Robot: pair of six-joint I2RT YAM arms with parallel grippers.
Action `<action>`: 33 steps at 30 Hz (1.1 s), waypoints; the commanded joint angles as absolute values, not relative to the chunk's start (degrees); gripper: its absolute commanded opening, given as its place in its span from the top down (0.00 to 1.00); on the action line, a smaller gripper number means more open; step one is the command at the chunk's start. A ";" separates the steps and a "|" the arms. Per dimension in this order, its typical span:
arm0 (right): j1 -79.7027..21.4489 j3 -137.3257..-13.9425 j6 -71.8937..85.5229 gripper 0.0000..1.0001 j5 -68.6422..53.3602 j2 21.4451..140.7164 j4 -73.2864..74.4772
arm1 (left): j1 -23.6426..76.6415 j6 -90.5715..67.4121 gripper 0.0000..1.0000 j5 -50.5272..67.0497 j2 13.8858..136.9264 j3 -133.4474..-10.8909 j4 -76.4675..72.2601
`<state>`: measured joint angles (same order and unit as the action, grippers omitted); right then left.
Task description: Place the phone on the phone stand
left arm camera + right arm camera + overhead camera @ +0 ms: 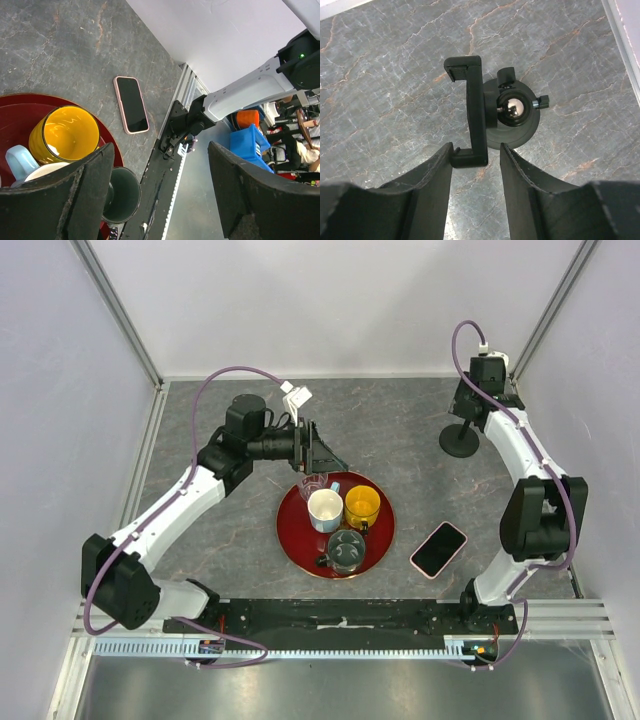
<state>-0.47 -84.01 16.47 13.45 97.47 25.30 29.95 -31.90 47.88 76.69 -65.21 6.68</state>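
1. Top view: The phone [438, 550] lies flat on the tabletop [400, 430], near and to the right, just beside the red tray [288, 540]. Nothing is holding it. The stand [460, 440] is far right, well apart from the phone. The right claw [478, 400] hangs over the stand. The left claw [330, 460] is over the far edge of the tray. I think the phone lies there because it has not been picked up yet.

2. Left wrist view: The left claw [160, 195] has its fingers wide apart and holds nothing. It sits above the tray's far edge. The phone [131, 104] shows past the tray, screen up, with bare tabletop all round it. That should make it easy to reach, but it is thin and flat, so it may be hard to lift.

3. Right wrist view: The right claw [476, 151] looks straight down on the stand [475, 100]. Its fingers are apart, with the low end of the clamp bracket between them. There is a gap on one side, so it is not squeezing. On the other side I cannot tell if the finger touches. I think this claw is here to hold or turn the bracket, so the stand is ready for the phone.
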 commanded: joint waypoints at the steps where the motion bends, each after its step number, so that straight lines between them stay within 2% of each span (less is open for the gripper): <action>1: -0.26 -87.10 14.33 0.51 14.85 99.66 24.08 | 29.09 -31.29 0.20 50.80 77.25 -65.13 4.22; 10: -0.26 -88.94 14.59 0.54 15.21 101.42 23.20 | 27.77 -31.64 0.20 51.06 78.75 -64.86 3.87; 13: -0.26 -89.21 14.07 0.64 15.12 101.78 23.20 | 27.69 -31.64 0.21 51.15 79.37 -64.86 3.78; 14: -0.26 -89.21 13.37 0.73 15.12 101.86 23.20 | 27.69 -31.73 0.21 51.15 79.80 -64.86 3.78; 16: -0.18 -89.12 12.14 0.84 14.15 101.87 23.29 | 27.69 -31.64 0.21 51.15 79.89 -64.86 3.78; 17: -0.26 -89.03 11.78 0.92 12.93 101.69 23.47 | 27.69 -31.55 0.21 51.15 80.07 -64.78 3.87; 19: -0.26 -87.98 10.11 1.00 11.34 100.73 23.73 | 27.69 -31.55 0.21 51.24 80.24 -64.78 3.78; 23: -1.67 -82.28 6.25 1.00 7.67 94.16 21.98 | 27.69 -31.47 0.21 51.24 80.24 -64.78 3.95; 27: -2.28 -71.23 0.45 1.00 -10.13 86.59 13.22 | 27.69 -30.94 0.21 50.80 80.24 -65.04 4.57; 29: -3.24 -67.17 -4.99 1.00 -15.27 83.34 9.16 | 27.69 -30.85 0.21 50.80 80.33 -65.04 4.57; 33: -4.83 -67.58 -10.62 1.00 -27.21 82.26 8.70 | 27.69 -30.67 0.22 50.71 80.68 -65.13 4.66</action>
